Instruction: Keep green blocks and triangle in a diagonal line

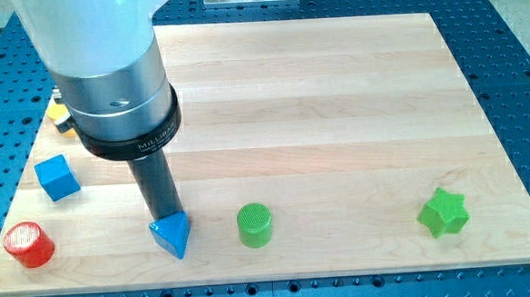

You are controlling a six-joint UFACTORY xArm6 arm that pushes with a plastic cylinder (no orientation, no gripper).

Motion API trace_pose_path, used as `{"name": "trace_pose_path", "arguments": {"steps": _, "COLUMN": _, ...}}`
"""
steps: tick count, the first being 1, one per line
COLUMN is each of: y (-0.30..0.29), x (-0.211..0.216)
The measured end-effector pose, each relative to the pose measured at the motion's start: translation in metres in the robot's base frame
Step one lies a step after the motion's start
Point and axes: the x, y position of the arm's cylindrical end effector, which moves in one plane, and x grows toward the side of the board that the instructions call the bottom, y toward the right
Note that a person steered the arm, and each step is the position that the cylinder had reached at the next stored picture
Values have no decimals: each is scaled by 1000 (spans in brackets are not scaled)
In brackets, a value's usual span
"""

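A blue triangle block [172,235] lies near the view's bottom left of the wooden board. My tip [165,216] touches its upper edge from above. A green cylinder [255,225] stands a short way to the triangle's right. A green star block [443,214] lies far to the right, near the bottom right corner. The three sit in a nearly level row along the bottom edge.
A blue cube [57,177] and a red cylinder [28,245] sit at the left edge. A yellow block [59,114] is mostly hidden behind the arm's body [107,75]. The board's bottom edge [272,277] is close below the row.
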Motion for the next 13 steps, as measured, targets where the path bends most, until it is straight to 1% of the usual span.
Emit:
{"name": "trace_pose_path", "arguments": {"steps": 1, "y": 65, "x": -15}}
{"name": "trace_pose_path", "arguments": {"steps": 2, "y": 180, "x": -20}}
{"name": "trace_pose_path", "arguments": {"steps": 3, "y": 321, "x": -20}}
{"name": "trace_pose_path", "arguments": {"steps": 4, "y": 421, "x": -15}}
{"name": "trace_pose_path", "arguments": {"steps": 5, "y": 404, "x": 1}}
{"name": "trace_pose_path", "arguments": {"steps": 6, "y": 372, "x": 15}}
{"name": "trace_pose_path", "arguments": {"steps": 7, "y": 356, "x": 19}}
{"name": "trace_pose_path", "arguments": {"steps": 8, "y": 306, "x": 19}}
{"name": "trace_pose_path", "arguments": {"steps": 9, "y": 301, "x": 26}}
{"name": "trace_pose_path", "arguments": {"steps": 10, "y": 349, "x": 55}}
{"name": "trace_pose_path", "arguments": {"steps": 12, "y": 254, "x": 56}}
{"name": "trace_pose_path", "arguments": {"steps": 13, "y": 232, "x": 56}}
